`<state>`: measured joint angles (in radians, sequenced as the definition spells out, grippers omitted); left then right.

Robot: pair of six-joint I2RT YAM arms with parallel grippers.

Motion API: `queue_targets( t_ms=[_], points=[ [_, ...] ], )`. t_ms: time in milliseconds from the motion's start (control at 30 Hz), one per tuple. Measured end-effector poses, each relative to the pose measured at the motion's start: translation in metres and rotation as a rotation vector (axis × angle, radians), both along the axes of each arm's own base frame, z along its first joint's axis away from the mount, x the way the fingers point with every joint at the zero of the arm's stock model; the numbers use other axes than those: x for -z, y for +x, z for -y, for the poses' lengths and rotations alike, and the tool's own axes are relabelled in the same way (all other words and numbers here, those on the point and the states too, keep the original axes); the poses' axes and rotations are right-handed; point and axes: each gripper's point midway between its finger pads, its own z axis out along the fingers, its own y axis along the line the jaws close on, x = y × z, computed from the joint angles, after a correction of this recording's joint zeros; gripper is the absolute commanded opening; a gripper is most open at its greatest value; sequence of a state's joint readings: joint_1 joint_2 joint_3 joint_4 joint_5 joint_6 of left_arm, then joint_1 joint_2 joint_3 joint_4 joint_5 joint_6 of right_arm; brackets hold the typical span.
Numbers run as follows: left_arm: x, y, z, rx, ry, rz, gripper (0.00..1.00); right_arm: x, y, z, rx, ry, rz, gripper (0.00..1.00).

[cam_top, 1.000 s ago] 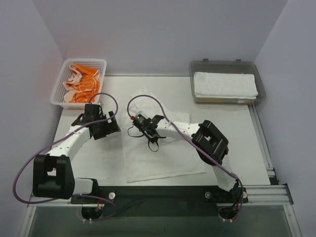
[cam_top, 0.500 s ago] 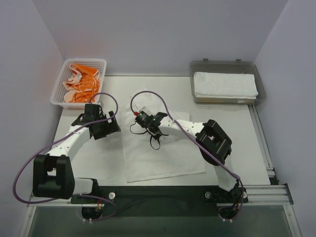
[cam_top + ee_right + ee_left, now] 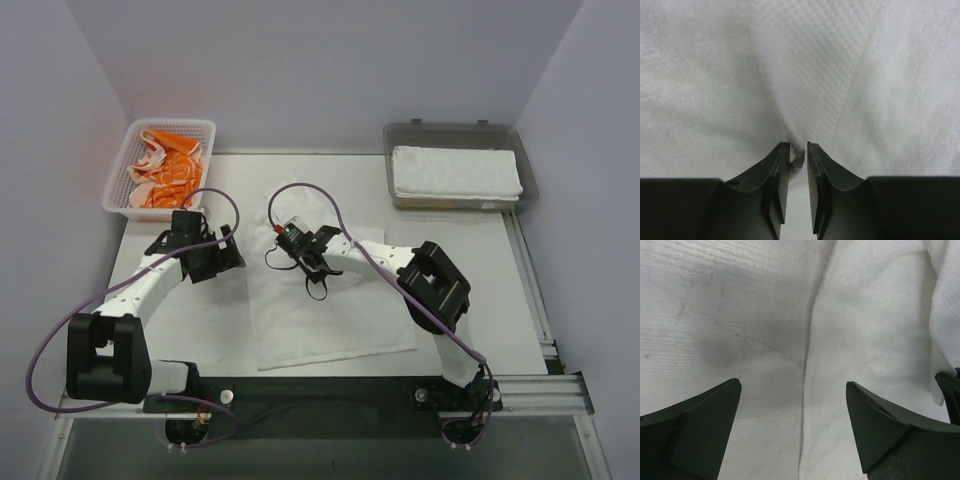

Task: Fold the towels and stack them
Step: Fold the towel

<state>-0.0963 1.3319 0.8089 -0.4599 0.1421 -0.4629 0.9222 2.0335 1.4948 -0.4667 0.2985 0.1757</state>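
**Right jaws nipped on the spread towel, left jaws wide at its left hem**

- Behind and well left of the spread towel (image 3: 330, 315): white mesh basket (image 3: 118, 190) at the far left corner of the table (image 3: 470, 260). An orange-and-white towel (image 3: 165, 168) lies crumpled inside it.
- Just left of the spread towel: your left arm (image 3: 150, 285).
  - The left jaws stand wide apart with nothing between them.
  - In the wrist view they straddle the towel's left hem, bare table under one finger and white terry under the other.
  - You cannot tell from here whether the tips touch the surface.
- The spread towel itself: plain white, lying mostly flat across the middle of the table, its near edge close to the arm bases. Its far left part is rumpled and lifted off the table.
- On that rumpled part of the spread towel: your right arm (image 3: 430, 285) reaches in from the right.
  - The right jaws are drawn narrow.
  - The wrist view shows a small ridge of white cloth caught between the tips, with the fabric gathering up into a fold toward them.
- Behind and to the right of the spread towel, well apart from it: grey tray (image 3: 450, 128). One folded towel (image 3: 455, 172), white, lies flat in it.
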Motion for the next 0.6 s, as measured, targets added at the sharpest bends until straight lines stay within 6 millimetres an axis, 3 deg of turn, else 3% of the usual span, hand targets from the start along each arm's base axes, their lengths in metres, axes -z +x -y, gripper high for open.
queue_targets(
  t_ms=[67,200,433,533,600],
  points=[
    [0.0,0.0,0.0,0.001,-0.002,0.0,0.98,0.001,-0.002,-0.001,-0.001,0.005,-0.009,0.2],
    [0.0,0.0,0.001,-0.002,-0.008,-0.001,0.98,0.001,-0.002,-0.002,-0.003,0.008,-0.014,0.0],
    [-0.009,0.007,0.012,-0.04,-0.087,0.007,0.97,-0.001,-0.002,-0.002,-0.018,0.01,-0.014,0.0],
    [-0.028,0.032,0.018,-0.059,-0.126,0.038,0.98,-0.008,-0.004,-0.001,-0.029,0.037,-0.016,0.0],
    [-0.046,0.065,0.023,-0.066,-0.146,0.083,0.97,-0.014,-0.003,0.0,-0.03,0.062,-0.012,0.0]
  ],
)
